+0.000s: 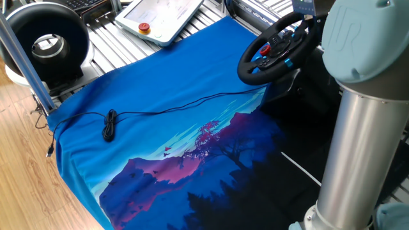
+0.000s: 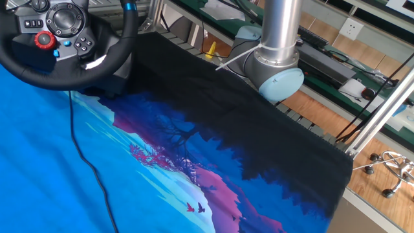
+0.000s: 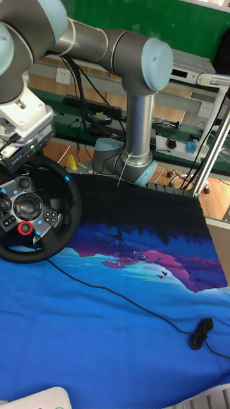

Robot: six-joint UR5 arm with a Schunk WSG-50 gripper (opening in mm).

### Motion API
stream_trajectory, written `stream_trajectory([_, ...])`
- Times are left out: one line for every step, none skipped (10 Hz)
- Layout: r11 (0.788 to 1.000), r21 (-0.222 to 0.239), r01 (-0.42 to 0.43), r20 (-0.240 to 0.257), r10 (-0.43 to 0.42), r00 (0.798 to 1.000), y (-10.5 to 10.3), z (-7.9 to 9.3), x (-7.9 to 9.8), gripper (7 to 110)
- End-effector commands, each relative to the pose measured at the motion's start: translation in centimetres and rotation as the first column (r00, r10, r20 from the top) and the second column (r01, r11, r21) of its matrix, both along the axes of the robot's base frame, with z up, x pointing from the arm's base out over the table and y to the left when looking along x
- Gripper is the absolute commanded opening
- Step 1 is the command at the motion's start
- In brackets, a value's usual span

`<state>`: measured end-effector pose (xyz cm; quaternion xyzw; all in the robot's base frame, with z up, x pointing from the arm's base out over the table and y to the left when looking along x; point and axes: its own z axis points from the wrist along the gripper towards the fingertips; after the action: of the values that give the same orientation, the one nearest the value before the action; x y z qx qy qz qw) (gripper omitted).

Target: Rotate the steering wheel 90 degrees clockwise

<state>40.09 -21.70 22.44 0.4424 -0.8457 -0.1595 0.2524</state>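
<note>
Showing only tall view: claw point(image 3: 19, 155) over steering wheel point(image 3: 29, 214) (top rim).

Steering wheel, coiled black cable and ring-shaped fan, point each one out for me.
steering wheel point(image 3: 25, 211), tall fixed view, on its hub.
coiled black cable point(image 1: 110, 124), one fixed view, on the coil.
ring-shaped fan point(image 1: 48, 45), one fixed view, on its white centre.

One fixed view: high, oblique, looks down across blue landscape-print cloth point(image 1: 160, 121) toward black padded steering wheel point(image 1: 275, 50) at far right; grey arm column point(image 1: 361, 153) close in foreground right.

Other fixed view: opposite side, nearer cloth point(image 2: 97, 188), wheel point(image 2: 65, 39) cropped top left, arm base point(image 2: 275, 65) behind.

Tall fixed view: faces arm base point(image 3: 124, 160) head-on, wheel point(image 3: 35, 214) left.

All three share wheel, cloth, thin black cable point(image 3: 128, 303).
</note>
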Motion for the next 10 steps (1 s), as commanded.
stream_trajectory([0.999, -0.03, 0.038, 0.013, -0.038, 0.999, 1.3, 0.0, 0.5, 7])
stream_trajectory([0.999, -0.028, 0.045, 0.014, -0.045, 0.999, 1.9, -0.3, 0.6, 7])
stream_trajectory([0.999, -0.026, 0.046, 0.012, -0.046, 0.999, 2.0, -0.4, 0.6, 7])
stream_trajectory([0.999, -0.024, 0.045, 0.004, -0.045, 0.999, 2.0, -0.4, 0.4, 7])
stream_trajectory([0.999, -0.022, 0.045, 0.0, -0.045, 0.999, 1.9, -0.4, 0.2, 7])
stream_trajectory([0.999, -0.021, 0.046, -0.002, -0.046, 0.999, 1.9, -0.4, 0.2, 7])
stream_trajectory([0.998, -0.022, 0.054, -0.002, -0.054, 0.999, 2.3, -0.6, 0.2, 7])
stream_trajectory([0.998, -0.024, 0.064, -0.003, -0.064, 0.998, 2.9, -0.8, 0.1, 7])
stream_trajectory([0.997, -0.022, 0.074, -0.004, -0.074, 0.997, 3.6, -1.1, 0.1, 7])
stream_trajectory([0.997, -0.022, 0.078, 0.0, -0.078, 0.997, 4.0, -1.6, 0.2, 7])
